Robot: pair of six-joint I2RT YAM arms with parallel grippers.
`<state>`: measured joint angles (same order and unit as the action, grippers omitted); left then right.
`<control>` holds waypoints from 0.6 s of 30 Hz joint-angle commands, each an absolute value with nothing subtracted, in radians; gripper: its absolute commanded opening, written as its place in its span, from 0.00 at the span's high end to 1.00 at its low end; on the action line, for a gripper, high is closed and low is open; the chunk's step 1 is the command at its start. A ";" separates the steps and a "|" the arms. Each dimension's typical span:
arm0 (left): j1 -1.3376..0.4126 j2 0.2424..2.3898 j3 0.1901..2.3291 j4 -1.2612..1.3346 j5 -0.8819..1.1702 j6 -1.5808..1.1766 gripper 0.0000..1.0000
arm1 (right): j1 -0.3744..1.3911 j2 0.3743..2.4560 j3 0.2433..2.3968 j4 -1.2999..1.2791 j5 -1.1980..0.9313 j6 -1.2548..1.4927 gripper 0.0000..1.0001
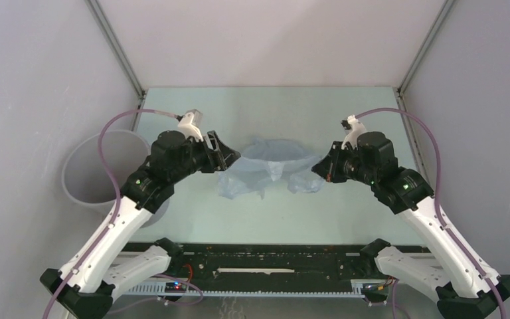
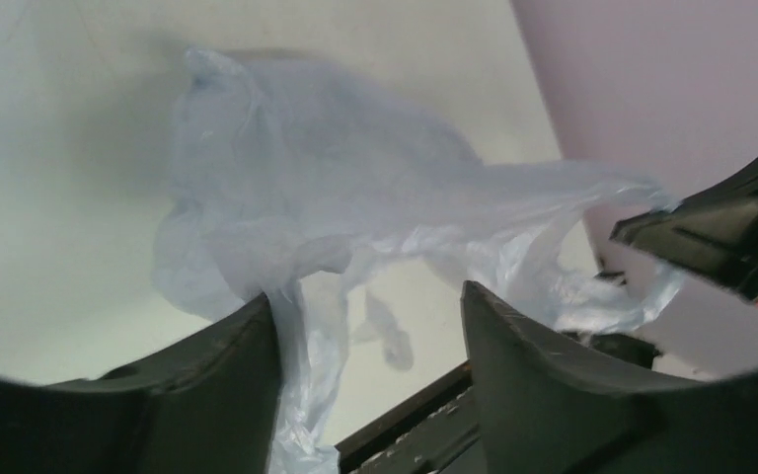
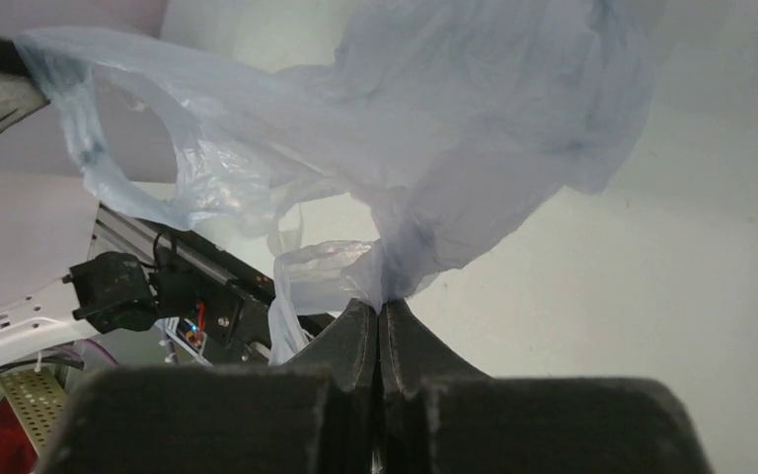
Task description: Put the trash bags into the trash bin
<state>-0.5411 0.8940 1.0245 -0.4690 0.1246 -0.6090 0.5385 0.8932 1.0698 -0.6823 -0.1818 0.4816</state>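
Grey panels (image 1: 40, 80) enclose the pale table (image 1: 272, 219). The trash bag (image 1: 272, 166) spreads mid-table, pinched by the clenched right gripper (image 1: 320, 169). The left gripper (image 1: 229, 156) stands released. The trash bin (image 1: 86, 173) sits at the left edge.

No text, label, brand, number or sign can be read in any of the three views. In the top view, the wall of the trash bin (image 1: 80, 166) at nine o'clock is too faint and blurred to make out any lettering. The trash bag (image 1: 265, 166) near the centre shows only plain pale-blue film.
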 commanded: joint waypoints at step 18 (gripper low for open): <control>-0.534 0.899 1.549 -1.351 -0.768 -0.598 0.01 | 0.479 0.792 1.224 -0.825 -0.038 0.458 1.00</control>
